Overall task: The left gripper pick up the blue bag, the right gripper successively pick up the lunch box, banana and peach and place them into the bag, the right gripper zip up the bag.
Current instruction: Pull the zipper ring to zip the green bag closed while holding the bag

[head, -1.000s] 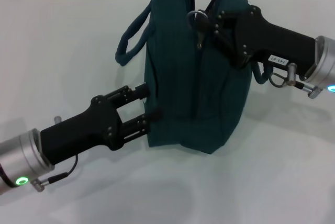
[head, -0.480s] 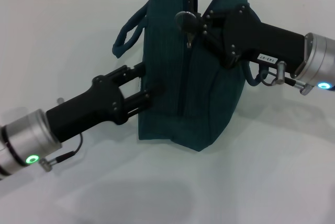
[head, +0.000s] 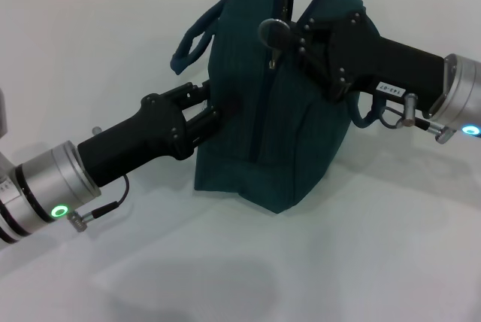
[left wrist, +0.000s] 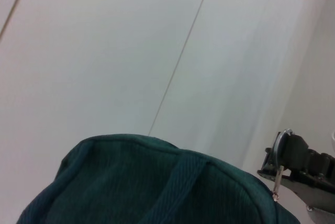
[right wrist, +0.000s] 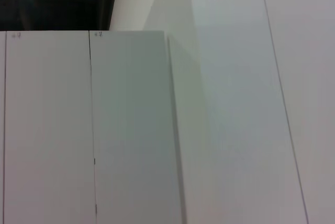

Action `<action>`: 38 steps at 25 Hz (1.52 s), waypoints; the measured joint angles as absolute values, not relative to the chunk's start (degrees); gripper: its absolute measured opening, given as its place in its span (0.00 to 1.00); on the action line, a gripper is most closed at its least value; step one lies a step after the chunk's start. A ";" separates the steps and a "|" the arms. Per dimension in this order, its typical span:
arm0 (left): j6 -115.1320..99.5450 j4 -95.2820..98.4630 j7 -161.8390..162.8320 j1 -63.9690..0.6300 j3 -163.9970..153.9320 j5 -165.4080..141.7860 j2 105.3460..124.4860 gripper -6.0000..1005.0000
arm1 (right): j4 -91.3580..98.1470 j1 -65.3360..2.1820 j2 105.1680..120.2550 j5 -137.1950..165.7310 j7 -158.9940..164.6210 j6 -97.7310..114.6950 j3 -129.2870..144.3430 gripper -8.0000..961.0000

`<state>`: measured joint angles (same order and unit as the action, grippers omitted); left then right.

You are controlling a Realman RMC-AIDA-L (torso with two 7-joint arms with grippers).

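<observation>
While the bag [head: 270, 123] is stood on the table [head: 391, 247], long axis vertical, zip seam up, its side is pressed by the left gripper [head: 214, 107]. The ring pull [head: 272, 32] is pinched in the closed right gripper [head: 289, 36] near the top.

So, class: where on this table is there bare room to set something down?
Bare table lies in front of the blue bag, and at the far left corner. It is crowded mid-table: the left claw presses the bag's side and the right claw holds the zipper ring.
</observation>
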<state>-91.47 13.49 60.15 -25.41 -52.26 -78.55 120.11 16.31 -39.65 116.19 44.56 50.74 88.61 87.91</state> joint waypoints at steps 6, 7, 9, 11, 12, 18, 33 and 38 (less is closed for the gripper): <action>-91.93 13.70 60.12 -25.55 -53.65 -78.88 120.04 0.32 | 16.32 -39.14 116.19 44.42 50.71 88.71 88.01 0.03; -92.08 13.72 60.12 -25.61 -53.88 -78.89 120.02 0.29 | 16.34 -39.11 116.19 44.40 50.70 88.72 88.00 0.03; -92.28 13.75 60.12 -25.82 -54.20 -78.94 119.97 0.22 | 16.36 -39.07 116.19 44.38 50.70 88.75 88.00 0.03; -92.41 13.75 60.13 -26.04 -54.67 -78.94 119.90 0.20 | 16.37 -39.01 116.19 44.38 50.70 88.79 87.98 0.03; -92.46 13.75 60.14 -26.14 -54.86 -78.94 119.88 0.20 | 16.37 -38.97 116.19 44.38 50.71 88.81 87.98 0.03; -93.13 13.75 60.48 -26.54 -56.31 -78.99 119.72 0.15 | 16.40 -38.79 116.19 43.96 51.20 88.86 87.98 0.03; -96.92 15.99 62.29 -26.52 -59.15 -83.99 119.30 0.07 | 15.86 -38.14 116.18 38.31 53.76 87.98 87.45 0.03; -101.18 16.55 62.40 -26.24 -59.17 -86.73 119.26 0.07 | 15.71 -37.99 116.19 36.84 54.03 83.93 87.49 0.04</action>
